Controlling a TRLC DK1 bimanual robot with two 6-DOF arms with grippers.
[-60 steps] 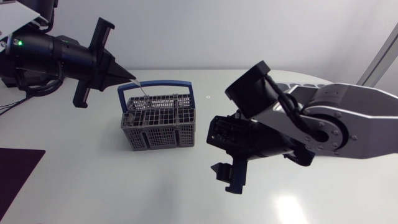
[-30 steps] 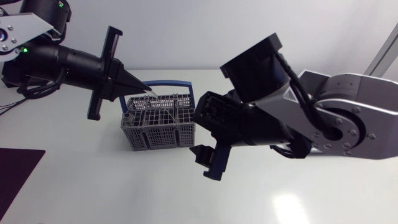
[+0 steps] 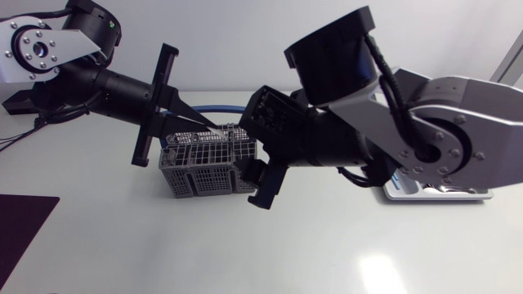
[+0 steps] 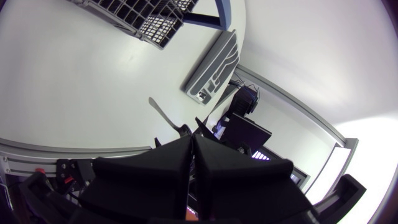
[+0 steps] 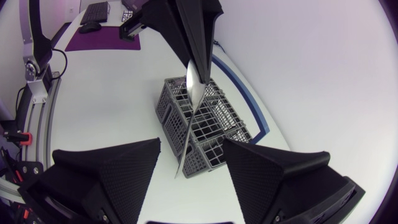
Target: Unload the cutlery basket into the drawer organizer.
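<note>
- Head view: left gripper [image 3: 203, 123] pinches a spoon [image 3: 214, 131] over the basket [image 3: 204, 173], near the far edge of the table [image 3: 106, 245].
- Right gripper [image 5: 193, 148] gapes wide beside the basket.

The left arm [image 3: 90, 77] is mostly matte black tubing, capped by a silver-grey joint disc [image 3: 37, 49] ringed with small screws, with black cables [image 3: 51, 115] trailing behind it. The right arm [image 3: 458, 106] has bulky silver-grey links, a round screw-ringed hub [image 3: 421, 155], a fat black cylindrical joint [image 3: 331, 53] and a looping black cable [image 3: 382, 69]. Both end in broad black wedge fingers [image 5: 106, 174].
</note>
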